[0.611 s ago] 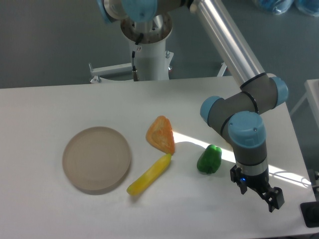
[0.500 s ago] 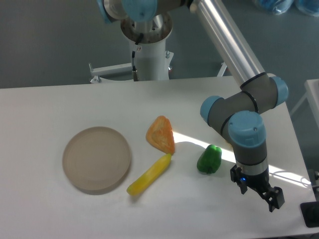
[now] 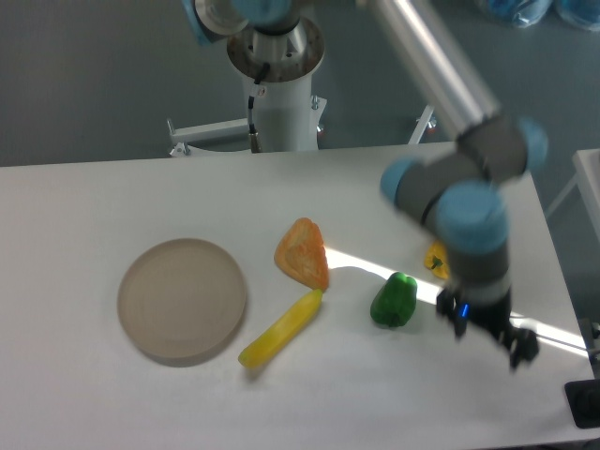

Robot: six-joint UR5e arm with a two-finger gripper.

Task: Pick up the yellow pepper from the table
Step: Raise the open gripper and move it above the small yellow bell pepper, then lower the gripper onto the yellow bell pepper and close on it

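Observation:
The yellow pepper (image 3: 435, 259) shows only as a small yellow-orange patch on the white table (image 3: 112, 394). Most of it is hidden behind my arm's wrist. My gripper (image 3: 487, 336) hangs high over the table's right front part, below and to the right of the pepper and apart from it. It is blurred by motion. Its two dark fingers stand apart with nothing between them.
A green pepper (image 3: 394, 300) lies just left of the gripper. An orange wedge (image 3: 303, 251) and a long slim yellow piece (image 3: 279, 329) lie mid-table. A round beige plate (image 3: 182, 299) sits at the left. The table's right edge is close to the arm.
The gripper has hardly moved. A yellow patch of the pepper now shows behind the wrist.

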